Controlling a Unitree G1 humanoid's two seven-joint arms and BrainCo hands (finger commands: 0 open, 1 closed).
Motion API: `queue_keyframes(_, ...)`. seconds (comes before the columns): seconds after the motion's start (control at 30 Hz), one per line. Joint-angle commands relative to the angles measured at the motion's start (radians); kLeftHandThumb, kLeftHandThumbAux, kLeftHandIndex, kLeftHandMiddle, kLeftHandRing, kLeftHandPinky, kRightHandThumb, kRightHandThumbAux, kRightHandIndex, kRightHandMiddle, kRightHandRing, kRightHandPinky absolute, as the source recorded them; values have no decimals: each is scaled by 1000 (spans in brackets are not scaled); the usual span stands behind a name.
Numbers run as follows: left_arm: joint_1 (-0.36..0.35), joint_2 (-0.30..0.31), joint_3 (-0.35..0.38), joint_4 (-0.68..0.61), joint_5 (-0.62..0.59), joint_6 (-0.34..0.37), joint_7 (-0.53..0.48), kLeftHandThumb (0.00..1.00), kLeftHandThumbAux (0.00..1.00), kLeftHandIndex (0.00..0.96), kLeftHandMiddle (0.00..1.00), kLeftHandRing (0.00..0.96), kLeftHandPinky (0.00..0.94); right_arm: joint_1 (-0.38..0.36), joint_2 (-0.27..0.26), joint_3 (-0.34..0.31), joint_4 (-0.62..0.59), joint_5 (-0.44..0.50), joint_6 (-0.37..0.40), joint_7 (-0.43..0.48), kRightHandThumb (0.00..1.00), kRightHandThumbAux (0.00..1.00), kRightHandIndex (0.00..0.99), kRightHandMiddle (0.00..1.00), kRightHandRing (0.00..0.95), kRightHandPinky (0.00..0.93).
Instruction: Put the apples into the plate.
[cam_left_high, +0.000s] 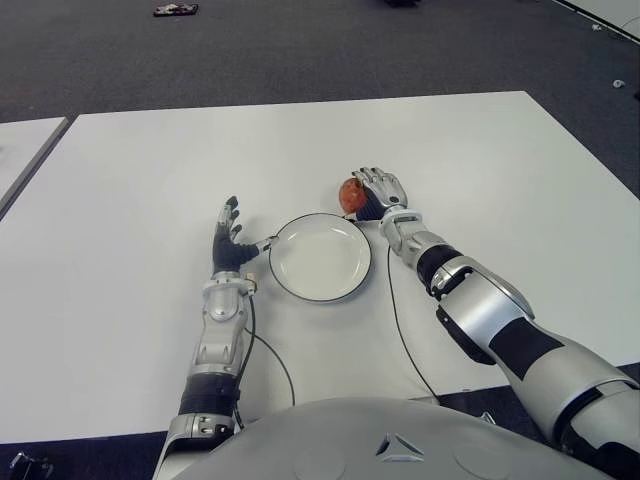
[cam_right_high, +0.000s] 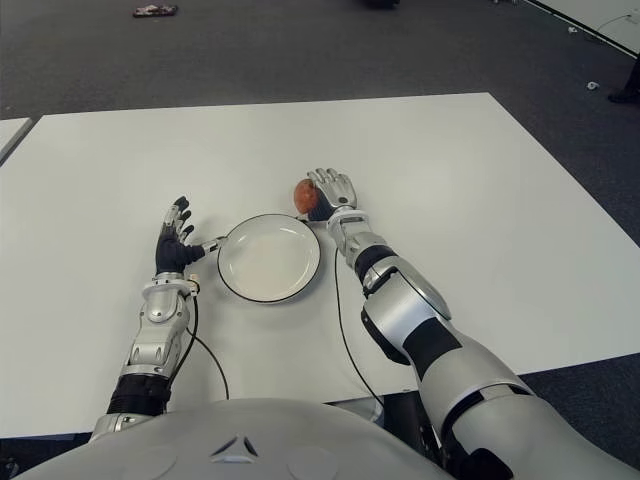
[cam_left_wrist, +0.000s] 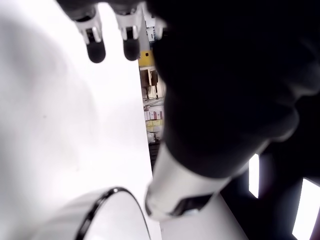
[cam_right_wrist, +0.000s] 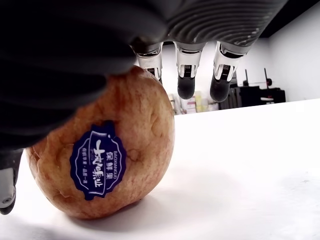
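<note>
surface (cam_left_high: 480, 160) white | plate (cam_left_high: 320, 292) empty, centre-front | R hand (cam_left_high: 380, 192) at apple's right side, fingers spread, not closed, apple sits on surface just beyond plate's R rim | L hand (cam_left_high: 230, 240) fingers spread, holding nothing, left of plate

Red-orange round apple (cam_right_wrist: 107, 160), blue sticker (cam_right_wrist: 98, 166) with white lettering. White round plate (cam_left_high: 320, 257), dark rim. White table (cam_left_high: 150, 180). Dark grey carpet floor (cam_left_high: 300, 50).
</note>
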Motion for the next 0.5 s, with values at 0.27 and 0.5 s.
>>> queue_keyframes(0.27, -6, -11, -3, 14, 5, -10, 8, 0, 345, 0, 0, 0, 29, 3, 20, 9, 10, -13, -8, 11, 20, 512, 0, 0, 0, 28)
queue_keyframes(0.5, -5, -12, 1, 19, 2, -19, 9, 0, 347, 0, 0, 0, 31, 11, 22, 6, 12, -10, -15, -9, 176, 581, 70, 156, 203, 300)
